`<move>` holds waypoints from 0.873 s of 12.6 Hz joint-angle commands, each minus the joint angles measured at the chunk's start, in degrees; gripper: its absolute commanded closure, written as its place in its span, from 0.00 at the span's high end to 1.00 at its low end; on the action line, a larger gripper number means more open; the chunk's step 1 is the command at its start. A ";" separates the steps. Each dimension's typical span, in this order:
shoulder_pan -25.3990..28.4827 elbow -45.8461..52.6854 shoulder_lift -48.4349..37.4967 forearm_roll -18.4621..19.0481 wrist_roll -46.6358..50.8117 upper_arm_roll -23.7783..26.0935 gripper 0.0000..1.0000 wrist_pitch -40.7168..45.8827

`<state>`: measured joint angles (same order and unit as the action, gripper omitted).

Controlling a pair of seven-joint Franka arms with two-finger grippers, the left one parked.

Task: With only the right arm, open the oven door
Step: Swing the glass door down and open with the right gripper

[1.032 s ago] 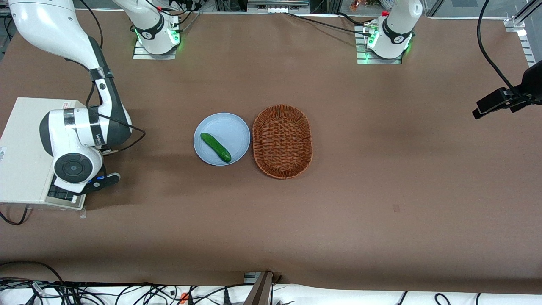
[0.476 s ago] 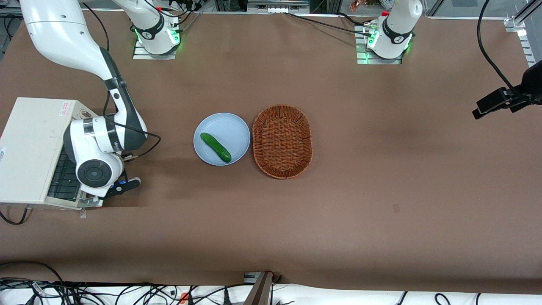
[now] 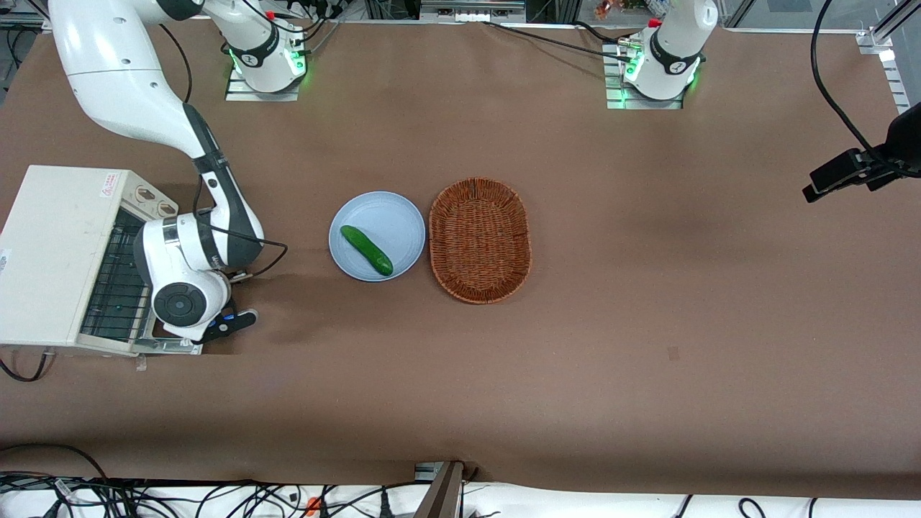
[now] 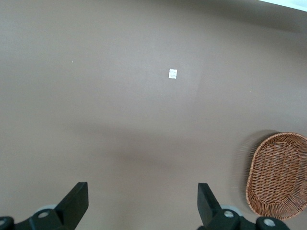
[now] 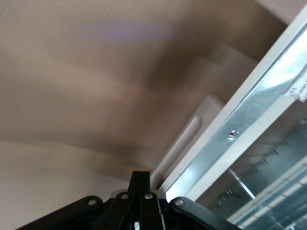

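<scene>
The toaster oven [image 3: 54, 259] sits at the working arm's end of the brown table [image 3: 647, 324], against that edge. Its oven door [image 3: 173, 346] hangs swung down and open, lying low in front of the oven's mouth, and the wire rack [image 3: 115, 288] inside is in plain sight. The right arm [image 3: 180, 237] reaches down from its base at the table's edge farthest from the front camera, its round black end cap facing up just over the lowered door. The gripper [image 5: 140, 191] is down at the door's free edge. In the right wrist view, its black fingers are pressed together with no gap visible, and the cream frame and shiny metal inner side of the door run right beside the fingertips. Whether they pinch the handle cannot be told.

Toward the middle of the table, a pale blue plate [image 3: 392, 216] carries a cucumber [image 3: 366, 250] lying at a slant. A wicker basket [image 3: 480, 239] sits just beside the plate, toward the parked arm's end.
</scene>
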<state>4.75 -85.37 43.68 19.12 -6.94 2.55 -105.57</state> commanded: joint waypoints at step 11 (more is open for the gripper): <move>0.95 -0.05 0.97 -10.31 13.34 -2.46 0.00 1.51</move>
<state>3.57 -85.15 44.87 10.69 3.70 1.22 -105.61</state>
